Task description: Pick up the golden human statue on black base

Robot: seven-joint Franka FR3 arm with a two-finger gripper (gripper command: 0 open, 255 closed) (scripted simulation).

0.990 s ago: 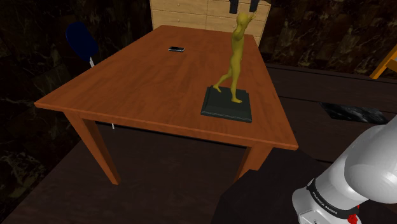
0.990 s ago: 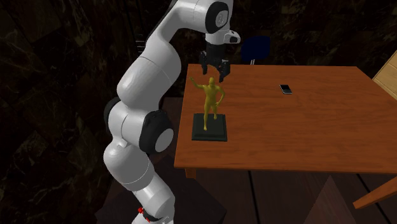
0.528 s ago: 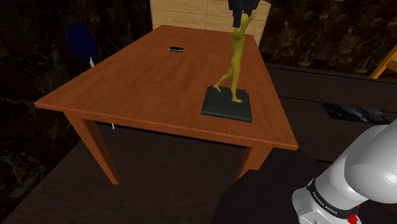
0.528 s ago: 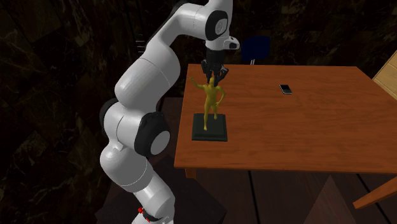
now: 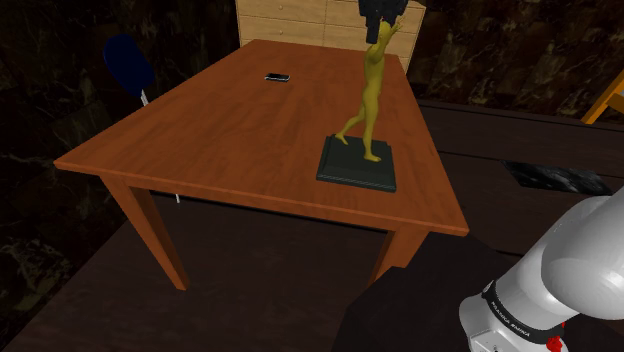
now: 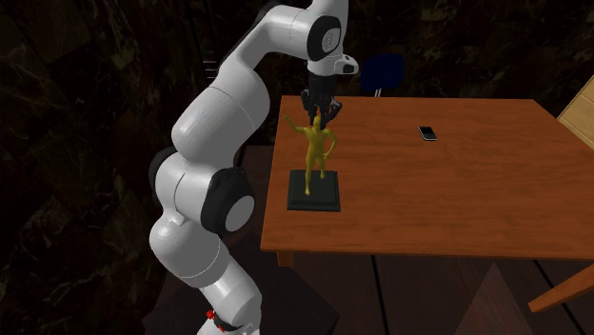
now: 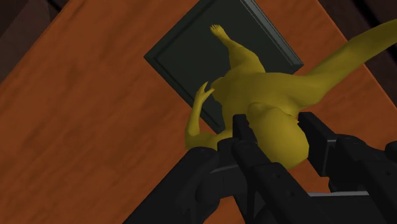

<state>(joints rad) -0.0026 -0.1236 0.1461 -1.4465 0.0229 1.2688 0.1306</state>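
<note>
The end effector (image 7: 277, 127) has closed on statue (image 5: 371, 98) atop wooden table (image 5: 230, 130).

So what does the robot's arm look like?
The arm is made of fat, rounded white tubes with dark joints between them. Near the bottom there's a black ring with tiny writing and a bit of red. The hand is all black, with two blocky fingers.

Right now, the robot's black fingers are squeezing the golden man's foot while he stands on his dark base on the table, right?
Not quite. The gripper is shut on the head of the golden man, not his foot. The wrist view shows the black fingers clasping the head on both sides. The rest is right: he stands on his dark base on the table.
</note>
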